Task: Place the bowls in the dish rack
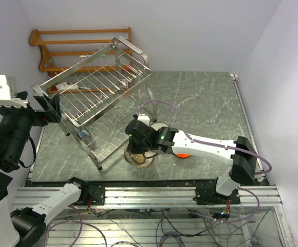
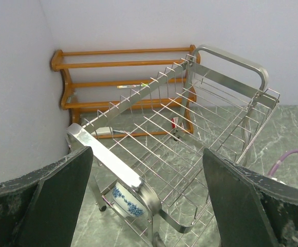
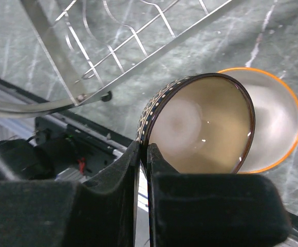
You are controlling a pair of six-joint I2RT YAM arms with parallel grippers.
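The black-cased left arm (image 1: 10, 136), capped by a white block, stands raised at the left edge with its wrist facing right. Its black two-finger left gripper (image 2: 146, 154) is spread wide, the dark, scuffed fingers (image 2: 51, 200) far apart. The right arm (image 1: 210, 146) – a long white link from its black shoulder – reaches left and low, ending in a black wrist that bends down. The right gripper (image 3: 141, 152) is nearly closed, pinching the rim of a glossy tan-brown bowl (image 3: 200, 123) – one finger inside, one outside.

Shiny metal-wire dish rack (image 1: 95, 96); glossy glazed brown bowl (image 3: 203, 128); smooth varnished wooden rack (image 2: 123, 64).
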